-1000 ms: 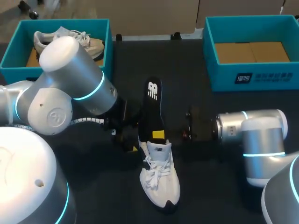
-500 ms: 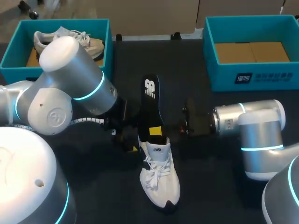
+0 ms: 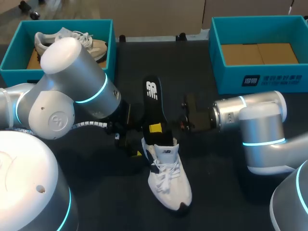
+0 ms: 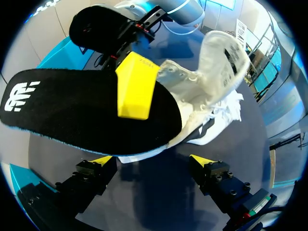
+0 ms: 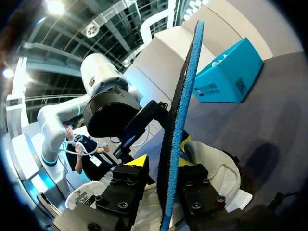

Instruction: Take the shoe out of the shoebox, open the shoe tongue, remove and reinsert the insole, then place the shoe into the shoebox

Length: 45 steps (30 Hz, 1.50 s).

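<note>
- Right claw (image 5: 161,161): pinching the insole (image 4: 72,108), one yellow tip on its black top face and the other on its blue underside, close to the end that meets the shoe.
- Insole: slants at a shallow angle, its lower end in the shoe's opening and its logo end raised clear above the bench (image 3: 130,67).
- Shoe (image 3: 169,175): lies on the bench between the two arms, with the heel toward the claws, the toe pointing away from the boxes, and the tongue folded up and out.
- Left claw (image 4: 153,161): spread, holding nothing, low over the bench just beside the shoe's heel.
- Judged step: insole handling, with the insole only partly seated.
- Procedure: keep the insole in line with the shoe's length and guide it along the inner sole, not against the tongue or collar.
- Procedure: the shoe is unrestrained and likely to slide or tip, so steady the heel with the left claw before applying force.
- Caution: the insole is thin and flexible; a pinch this near one end lets the free end bow.
- Empty shoebox (image 3: 226,82): well apart, at the bench's far right.
- Second shoebox (image 3: 12,55): far left, holds another shoe (image 3: 91,41).
</note>
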Available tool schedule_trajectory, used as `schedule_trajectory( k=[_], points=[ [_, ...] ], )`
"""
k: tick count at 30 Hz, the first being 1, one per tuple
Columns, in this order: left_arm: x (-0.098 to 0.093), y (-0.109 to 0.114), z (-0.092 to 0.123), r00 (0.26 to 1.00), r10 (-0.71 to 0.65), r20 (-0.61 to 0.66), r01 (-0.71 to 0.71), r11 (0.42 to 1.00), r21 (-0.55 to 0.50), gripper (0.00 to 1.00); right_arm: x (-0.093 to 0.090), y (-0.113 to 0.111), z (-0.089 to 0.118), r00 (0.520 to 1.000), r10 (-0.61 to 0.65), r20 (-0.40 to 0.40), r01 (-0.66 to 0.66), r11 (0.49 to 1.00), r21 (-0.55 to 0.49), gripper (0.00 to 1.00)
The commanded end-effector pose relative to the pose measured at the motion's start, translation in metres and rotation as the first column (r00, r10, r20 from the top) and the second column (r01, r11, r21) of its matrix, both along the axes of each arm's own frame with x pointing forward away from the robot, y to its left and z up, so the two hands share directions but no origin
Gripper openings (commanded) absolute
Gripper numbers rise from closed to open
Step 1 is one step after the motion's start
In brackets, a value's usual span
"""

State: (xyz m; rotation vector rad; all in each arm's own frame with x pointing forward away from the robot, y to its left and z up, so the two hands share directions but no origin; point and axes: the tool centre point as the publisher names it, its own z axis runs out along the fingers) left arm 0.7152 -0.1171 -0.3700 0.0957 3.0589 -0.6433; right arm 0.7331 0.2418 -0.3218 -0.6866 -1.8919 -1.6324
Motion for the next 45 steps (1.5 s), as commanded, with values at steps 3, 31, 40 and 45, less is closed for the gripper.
schedule_trajectory(
  k=[3,31,40,45],
  points=[
    [-0.001,0.0,-0.001,1.0,0.0,0.002,0.0,1.0,-0.002,1.0,0.007,0.002,-0.001,1.0,0.007,-0.007,-0.007,1.0,-0.003,0.0],
    [-0.001,0.0,-0.001,1.0,0.0,0.002,0.0,1.0,-0.002,1.0,-0.036,-0.012,-0.033,0.991,-0.05,-0.127,0.045,0.998,-0.041,0.0],
    [-0.001,0.0,-0.001,1.0,0.0,0.002,0.0,1.0,-0.002,1.0,-0.03,-0.006,-0.014,0.998,-0.019,-0.059,0.017,0.999,-0.039,0.38],
    [-0.001,0.0,-0.001,1.0,0.0,0.002,0.0,1.0,-0.002,1.0,-0.027,-0.004,-0.005,0.999,-0.009,-0.033,0.007,0.999,-0.046,0.39]
  ],
)
